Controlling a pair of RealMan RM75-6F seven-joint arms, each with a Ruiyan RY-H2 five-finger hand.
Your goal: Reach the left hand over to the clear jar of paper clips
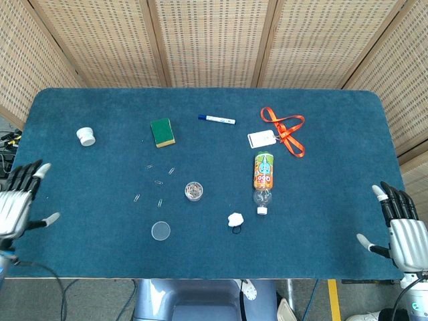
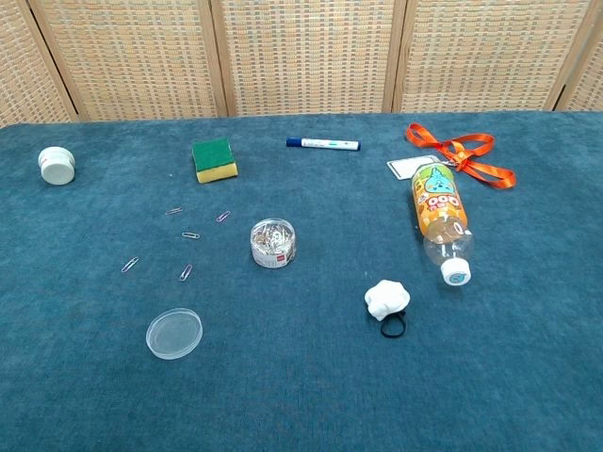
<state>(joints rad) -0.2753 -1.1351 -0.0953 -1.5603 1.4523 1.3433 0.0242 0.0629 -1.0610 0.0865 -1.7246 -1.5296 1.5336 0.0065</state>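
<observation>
The clear jar of paper clips (image 1: 194,191) (image 2: 272,243) stands upright and lidless near the middle of the blue table. Its clear lid (image 1: 160,231) (image 2: 174,332) lies flat to its front left. My left hand (image 1: 19,199) hovers at the table's left edge, fingers spread and empty, far left of the jar. At the right front edge my right hand (image 1: 400,226) is also spread and empty. Neither hand shows in the chest view.
Several loose paper clips (image 1: 158,182) lie left of the jar. A green sponge (image 1: 162,132), white small jar (image 1: 85,136), blue marker (image 1: 217,120), orange lanyard with badge (image 1: 279,130), lying bottle (image 1: 263,180) and white lump with black ring (image 1: 235,220) are spread about.
</observation>
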